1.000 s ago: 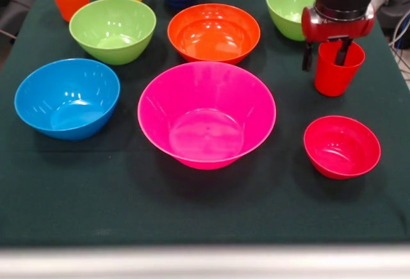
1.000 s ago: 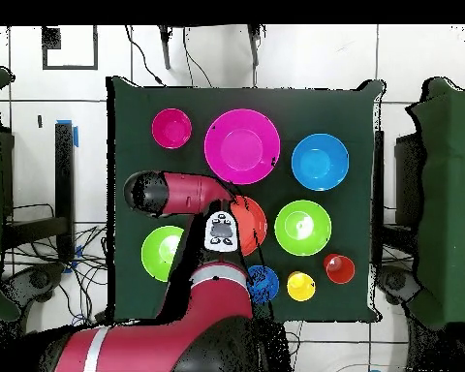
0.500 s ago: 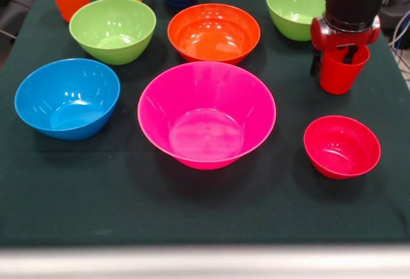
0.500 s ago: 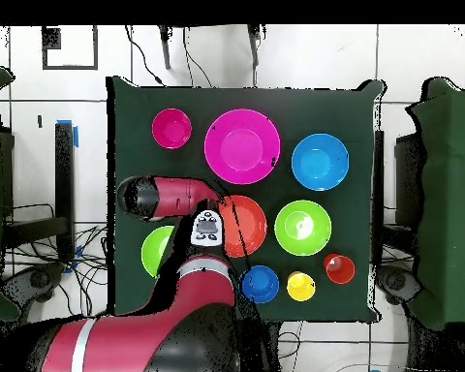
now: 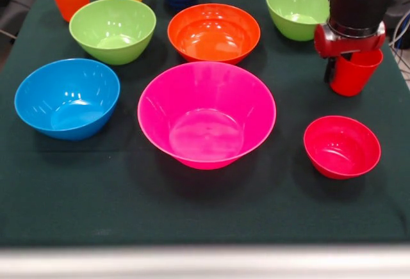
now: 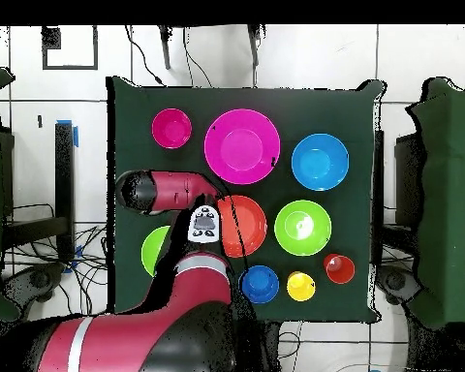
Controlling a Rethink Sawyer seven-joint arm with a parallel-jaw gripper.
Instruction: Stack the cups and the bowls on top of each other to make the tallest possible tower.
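Red cup [image 5: 353, 71] gripped in tool [image 5: 346, 68], behind small red bowl [image 5: 341, 146]

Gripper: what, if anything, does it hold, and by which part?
The gripper holds the red cup by its rim, one finger inside and one outside.

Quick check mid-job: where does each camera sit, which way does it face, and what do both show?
Front view: above the table's front edge, looking down at a slant, facing the robot; the claw holds the red cup, wrist above.
Overhead view: above the table, looking straight down; the red arm enters from the bottom, hiding the cup.
Shared: the pink bowl, blue bowl, green tablecloth.
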